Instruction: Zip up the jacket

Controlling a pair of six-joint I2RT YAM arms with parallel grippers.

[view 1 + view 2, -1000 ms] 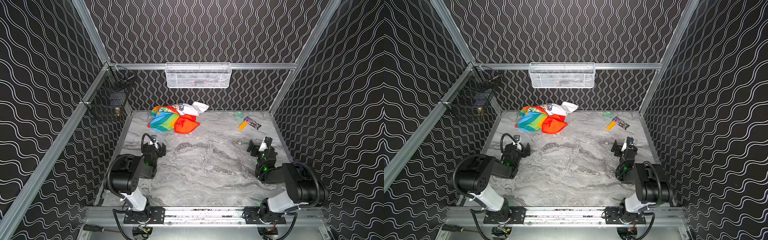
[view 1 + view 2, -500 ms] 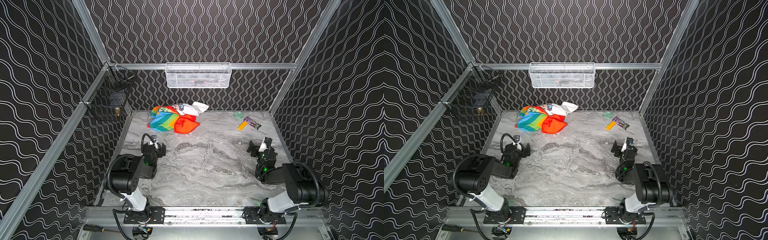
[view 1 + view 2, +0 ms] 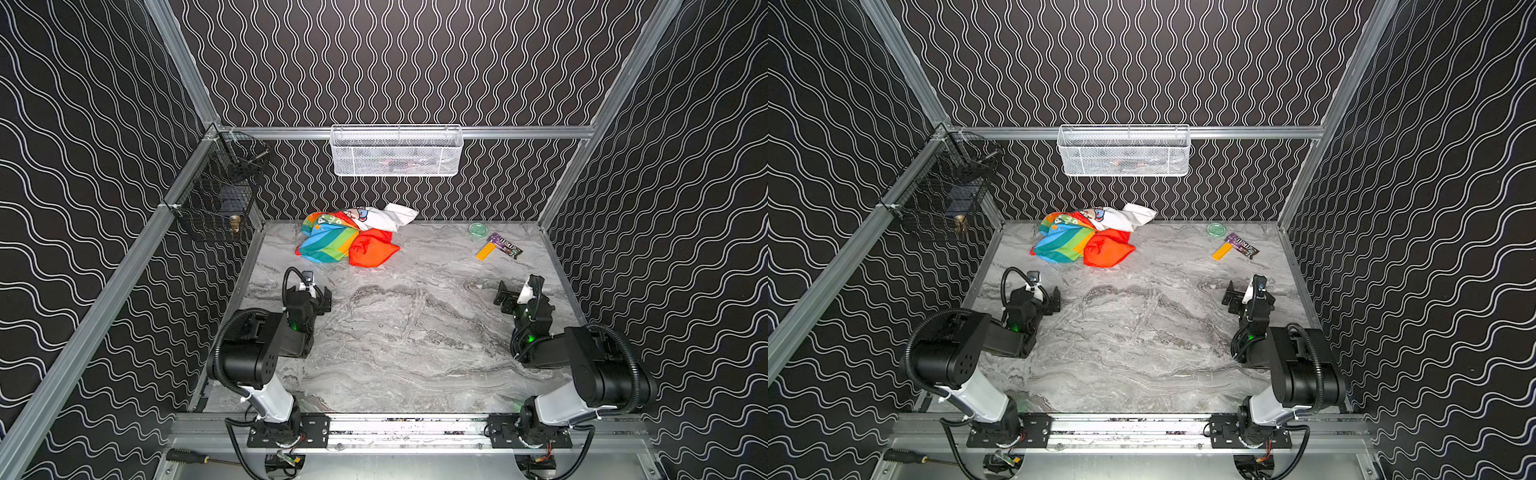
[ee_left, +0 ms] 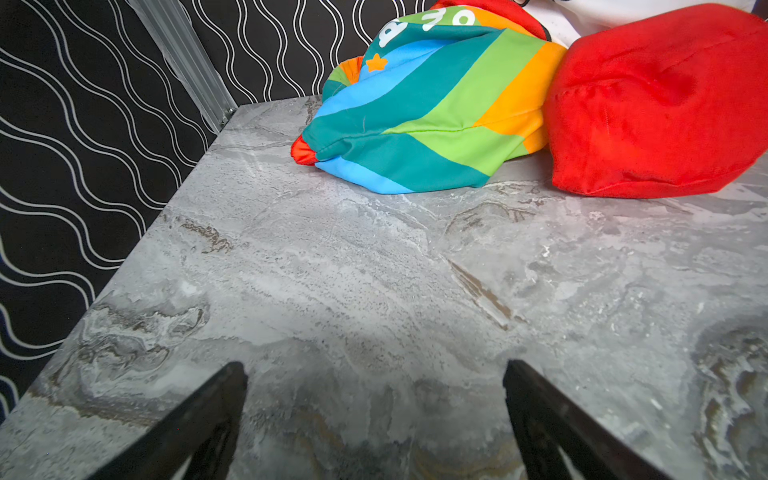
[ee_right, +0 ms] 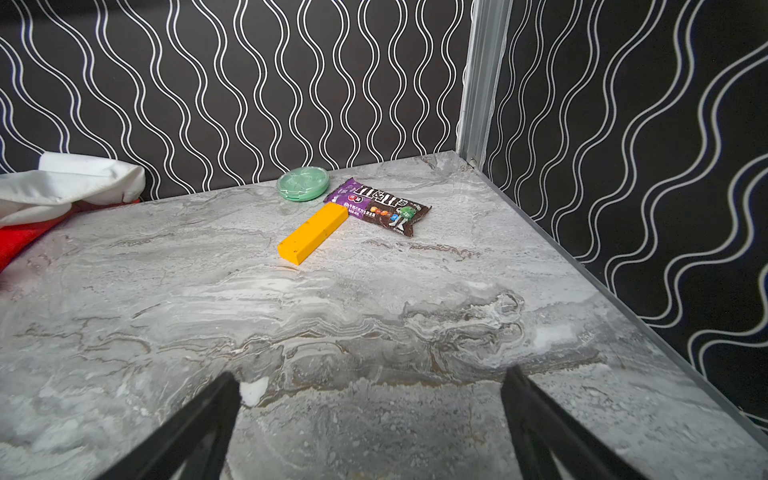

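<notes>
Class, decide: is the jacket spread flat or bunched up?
Bunched up. The jacket lies in a rumpled heap, its red hood and white lining jumbled together.

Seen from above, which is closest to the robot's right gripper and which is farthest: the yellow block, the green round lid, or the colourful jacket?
In a top view, counting from the right gripper:
1. yellow block: just ahead of the gripper, slightly to its left.
2. green round lid: farther back, behind the block.
3. jacket: far off to the left, crumpled at the back.
</notes>
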